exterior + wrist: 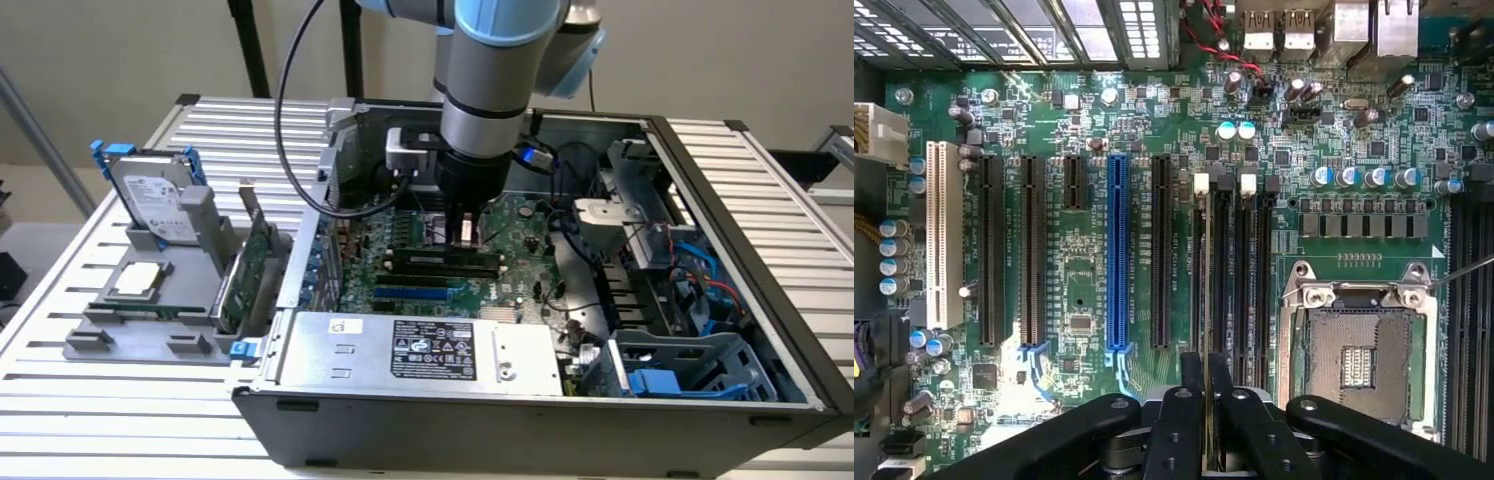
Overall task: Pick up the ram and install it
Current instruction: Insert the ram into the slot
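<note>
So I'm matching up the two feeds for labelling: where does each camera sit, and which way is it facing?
Exterior view: off the arm, above and in front of the open computer case, looking down into it; the arm and gripper reach in over the motherboard.
Wrist view: on the wrist, looking straight down past the gripper, which holds the ram edge-on over the memory slots.
Shared: the motherboard, the gripper, and the slots beneath it.
</note>
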You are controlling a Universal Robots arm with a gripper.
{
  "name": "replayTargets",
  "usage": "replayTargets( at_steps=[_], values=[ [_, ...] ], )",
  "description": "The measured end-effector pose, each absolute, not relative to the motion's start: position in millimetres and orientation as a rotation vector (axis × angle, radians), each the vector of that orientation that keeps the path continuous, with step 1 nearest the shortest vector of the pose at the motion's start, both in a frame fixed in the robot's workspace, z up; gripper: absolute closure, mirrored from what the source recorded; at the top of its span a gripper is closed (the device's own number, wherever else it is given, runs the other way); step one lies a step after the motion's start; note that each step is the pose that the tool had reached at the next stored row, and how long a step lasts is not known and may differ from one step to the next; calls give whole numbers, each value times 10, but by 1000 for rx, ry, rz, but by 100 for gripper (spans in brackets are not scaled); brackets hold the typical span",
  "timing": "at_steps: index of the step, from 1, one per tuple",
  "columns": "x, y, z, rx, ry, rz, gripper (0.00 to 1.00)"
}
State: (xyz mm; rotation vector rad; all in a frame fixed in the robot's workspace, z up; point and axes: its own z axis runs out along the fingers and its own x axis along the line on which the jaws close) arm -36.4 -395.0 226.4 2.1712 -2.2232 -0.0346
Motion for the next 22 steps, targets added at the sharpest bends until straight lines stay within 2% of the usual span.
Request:
replayTargets(
  at_steps=[22],
  values=[
    [-364, -3920, 2248, 2163, -2215, -15, 100]
  ],
)
